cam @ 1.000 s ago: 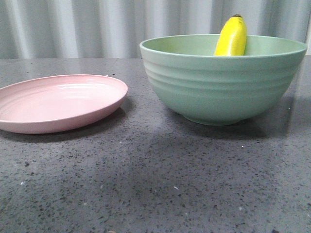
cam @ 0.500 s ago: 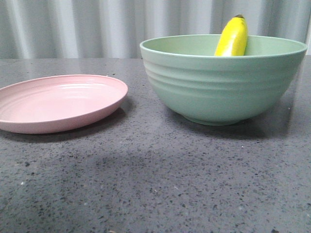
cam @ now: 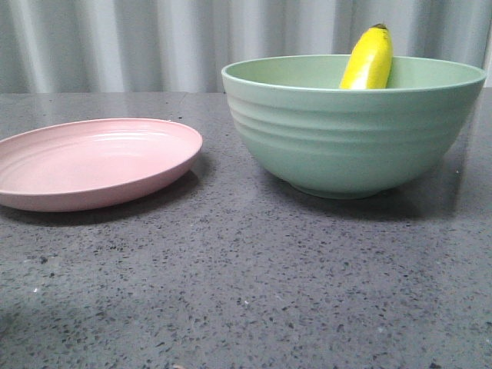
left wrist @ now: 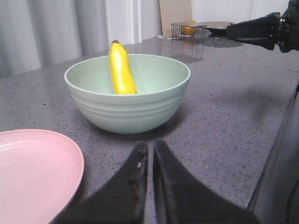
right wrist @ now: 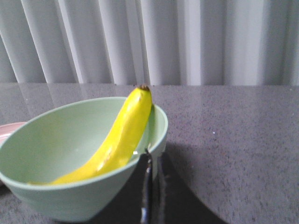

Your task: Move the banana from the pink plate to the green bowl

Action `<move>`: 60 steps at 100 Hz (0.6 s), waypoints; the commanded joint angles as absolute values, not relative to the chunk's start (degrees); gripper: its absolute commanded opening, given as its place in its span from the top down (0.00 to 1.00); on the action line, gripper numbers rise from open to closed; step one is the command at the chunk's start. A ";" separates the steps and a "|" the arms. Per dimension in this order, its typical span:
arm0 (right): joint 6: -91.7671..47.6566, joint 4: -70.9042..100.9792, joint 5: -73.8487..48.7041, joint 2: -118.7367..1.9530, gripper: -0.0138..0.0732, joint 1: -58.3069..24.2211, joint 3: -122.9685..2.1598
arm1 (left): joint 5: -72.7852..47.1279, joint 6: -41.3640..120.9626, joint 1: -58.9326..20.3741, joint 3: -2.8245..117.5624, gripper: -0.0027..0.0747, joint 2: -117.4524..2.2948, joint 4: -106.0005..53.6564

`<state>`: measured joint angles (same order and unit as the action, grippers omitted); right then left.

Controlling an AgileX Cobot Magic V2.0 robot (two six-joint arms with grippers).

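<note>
The shadow on the speckled grey table [cam: 254,292] has withdrawn; one glossy yellow banana [cam: 368,58] leans inside one ribbed mint-green bowl [cam: 350,134], one shallow pink plate [cam: 92,161] beside. Left gripper [left wrist: 150,161] and right gripper [right wrist: 150,170]: jaws closed together, empty.

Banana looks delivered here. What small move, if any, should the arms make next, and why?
Probably just retract both arms and stop. The banana leans inside the green bowl, the pink plate is bare, and the left gripper and right gripper are shut on nothing.

Dark speckled stone table [cam: 254,292] before pale pleated curtains [cam: 115,46], softly lit.
</note>
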<state>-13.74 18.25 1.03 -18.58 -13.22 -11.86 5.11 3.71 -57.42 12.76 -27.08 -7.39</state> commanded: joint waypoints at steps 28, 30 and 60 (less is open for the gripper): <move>-14.56 17.86 4.33 -18.53 0.92 -13.02 -11.55 | 11.17 3.81 -57.68 11.87 0.99 -26.37 -7.47; -14.56 17.86 4.33 -18.53 0.92 -13.02 -11.55 | 11.17 3.81 -57.68 11.87 0.99 -26.37 -7.47; -14.56 17.86 4.33 -18.53 0.92 -13.02 -11.55 | 11.17 3.81 -57.68 11.87 0.99 -26.37 -7.47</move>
